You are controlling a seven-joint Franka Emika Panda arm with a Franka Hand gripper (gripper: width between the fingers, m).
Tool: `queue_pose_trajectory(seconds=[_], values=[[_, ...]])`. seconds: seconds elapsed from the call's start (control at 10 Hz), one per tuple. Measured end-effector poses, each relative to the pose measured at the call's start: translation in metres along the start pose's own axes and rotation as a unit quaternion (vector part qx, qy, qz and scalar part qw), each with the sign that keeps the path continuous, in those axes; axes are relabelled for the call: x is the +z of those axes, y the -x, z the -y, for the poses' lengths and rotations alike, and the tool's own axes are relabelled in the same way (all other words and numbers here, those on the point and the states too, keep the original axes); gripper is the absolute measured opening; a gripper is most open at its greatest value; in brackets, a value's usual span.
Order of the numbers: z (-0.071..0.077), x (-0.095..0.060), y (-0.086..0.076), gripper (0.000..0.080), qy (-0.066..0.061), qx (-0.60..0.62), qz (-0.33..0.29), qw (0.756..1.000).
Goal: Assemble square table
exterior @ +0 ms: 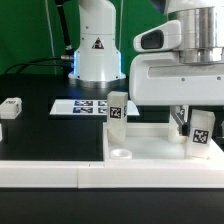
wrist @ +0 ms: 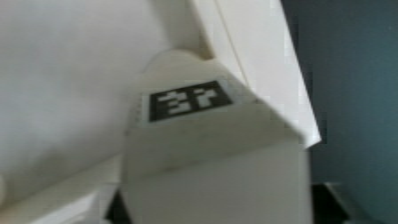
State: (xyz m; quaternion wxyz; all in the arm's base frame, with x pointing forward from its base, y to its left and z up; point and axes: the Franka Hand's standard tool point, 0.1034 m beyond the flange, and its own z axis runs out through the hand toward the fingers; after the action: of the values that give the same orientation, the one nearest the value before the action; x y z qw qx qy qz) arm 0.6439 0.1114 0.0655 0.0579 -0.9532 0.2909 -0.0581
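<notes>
The big white arm (exterior: 180, 75) covers much of the square table (exterior: 150, 140), so its far corner cannot be seen. The slab also runs off the exterior view's right edge.

The gripper (exterior: 192, 118) has its fingers on either side of a leg (exterior: 201, 135) with a tag, but it is hard to tell if the fingers squeeze that leg or only sit close to it.

The marker board (exterior: 82, 105) is partly hidden behind another leg (exterior: 117, 108) (only some tags show).

A small block (exterior: 11, 108) near the table's left edge is cut off.

The wrist view is blurry. A tagged white part (wrist: 205, 130) fills it, and its tag (wrist: 187, 101) is too fuzzy to read.
</notes>
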Motion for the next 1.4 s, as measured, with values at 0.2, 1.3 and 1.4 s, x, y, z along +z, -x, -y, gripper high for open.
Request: queue_pose_trajectory(seconds=[0.2,1.3,1.4], values=[[-0.005,0.000,-0.001,0.0301,0.008,0.146,-0.001,0.989],[0.000,-0.011,0.008,0.0638,-0.020,0.391,0.028,0.920],[0.009,-0.011,0.011,0.0646,-0.033,0.334,0.016,0.942]])
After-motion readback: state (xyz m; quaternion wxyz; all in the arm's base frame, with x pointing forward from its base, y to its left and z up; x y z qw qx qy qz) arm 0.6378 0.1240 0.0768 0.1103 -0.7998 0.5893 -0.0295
